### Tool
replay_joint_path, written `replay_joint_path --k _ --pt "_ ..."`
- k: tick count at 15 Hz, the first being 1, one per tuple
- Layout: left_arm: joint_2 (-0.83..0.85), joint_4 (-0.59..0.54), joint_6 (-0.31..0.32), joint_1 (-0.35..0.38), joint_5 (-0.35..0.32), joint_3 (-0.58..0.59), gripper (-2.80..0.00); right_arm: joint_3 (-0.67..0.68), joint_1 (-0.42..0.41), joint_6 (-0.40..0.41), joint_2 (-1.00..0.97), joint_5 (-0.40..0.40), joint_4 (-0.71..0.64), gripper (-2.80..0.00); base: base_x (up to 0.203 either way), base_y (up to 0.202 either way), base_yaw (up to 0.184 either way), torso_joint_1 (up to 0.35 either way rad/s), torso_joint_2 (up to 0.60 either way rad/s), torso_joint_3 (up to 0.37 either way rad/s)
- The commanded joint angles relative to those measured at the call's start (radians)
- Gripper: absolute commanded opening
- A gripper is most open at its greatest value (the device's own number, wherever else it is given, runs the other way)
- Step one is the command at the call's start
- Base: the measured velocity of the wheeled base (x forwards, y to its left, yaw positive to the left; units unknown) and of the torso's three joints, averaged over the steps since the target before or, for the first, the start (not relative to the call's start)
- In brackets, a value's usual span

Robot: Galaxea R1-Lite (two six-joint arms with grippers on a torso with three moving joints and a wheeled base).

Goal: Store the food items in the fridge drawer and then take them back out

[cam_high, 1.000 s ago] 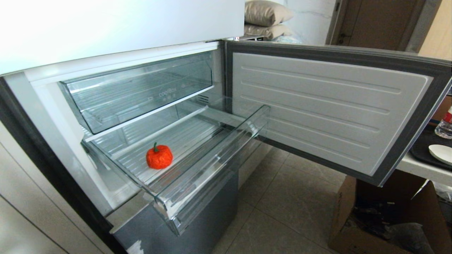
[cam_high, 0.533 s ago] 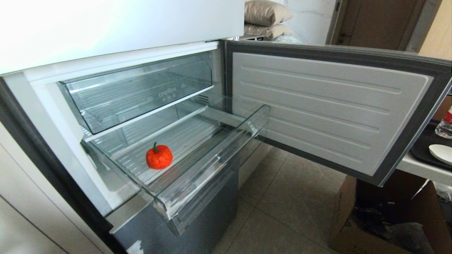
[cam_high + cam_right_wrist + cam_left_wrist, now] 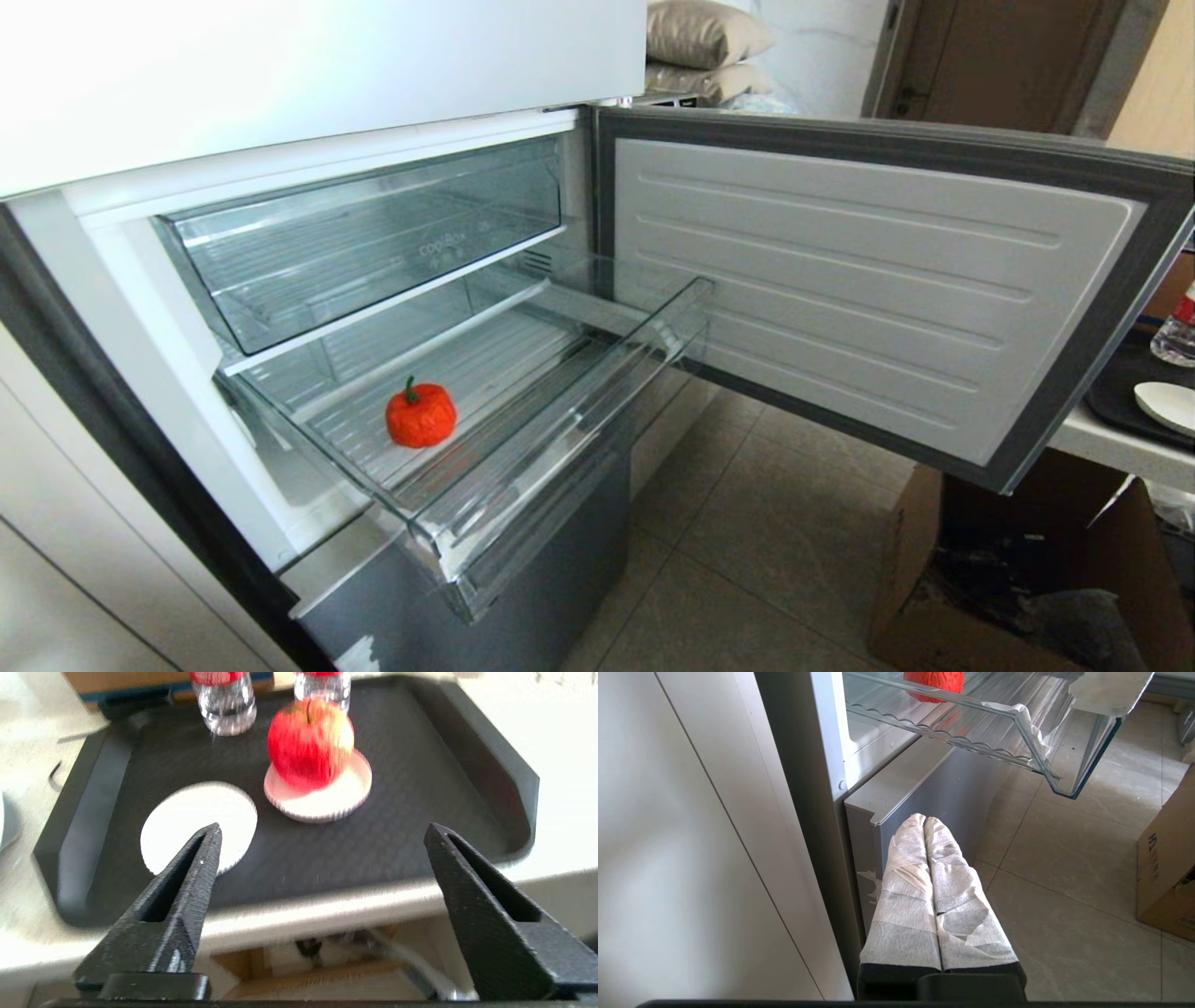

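Red, one food item [image 3: 421, 415] already sits in the open fridge drawer [image 3: 523, 485], near its left front. Your left claw [image 3: 924, 820] hangs pressed shut and empty below the drawer. Your right claw [image 3: 322, 833] gapes wide, empty, facing an apple [image 3: 308, 744] on the tray [image 3: 420, 798]; that one, I judge, is still to store.

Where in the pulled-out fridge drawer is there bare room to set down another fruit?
The fridge drawer holds only the red pumpkin-shaped item, near its left front. Bare ribbed floor runs from that item to the right wall and back toward the fridge interior. The strip between the item and the front lip is tighter.
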State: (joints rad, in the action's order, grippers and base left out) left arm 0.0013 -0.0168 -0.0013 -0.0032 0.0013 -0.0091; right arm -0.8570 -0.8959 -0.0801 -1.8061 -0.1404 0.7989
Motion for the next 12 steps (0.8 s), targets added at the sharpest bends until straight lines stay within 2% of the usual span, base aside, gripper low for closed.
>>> replay_joint_path --k 1,4,9,12 --pt "0.0 0.0 0.0 0.0 0.0 0.0 -2.8 -0.067 0.019 0.003 -0.09 0.0 0.014 0.0 0.0 0.0 0.0 0.0 0.0 0.0" --pt "0.0 0.0 0.0 0.0 0.0 0.0 -2.8 -0.149 0.037 0.015 -0.162 0.001 0.022 0.0 0.0 0.0 0.0 0.0 0.0 0.0" --pt "0.0 0.0 0.0 0.0 0.0 0.0 -2.8 -0.17 0.072 0.026 -0.183 0.005 0.022 0.0 0.0 0.0 0.0 0.0 0.0 0.0" --pt "0.0 0.0 0.0 0.0 0.0 0.0 -2.8 -0.25 0.082 0.037 -0.216 0.016 0.016 0.0 0.0 0.0 0.0 0.0 0.0 0.0"
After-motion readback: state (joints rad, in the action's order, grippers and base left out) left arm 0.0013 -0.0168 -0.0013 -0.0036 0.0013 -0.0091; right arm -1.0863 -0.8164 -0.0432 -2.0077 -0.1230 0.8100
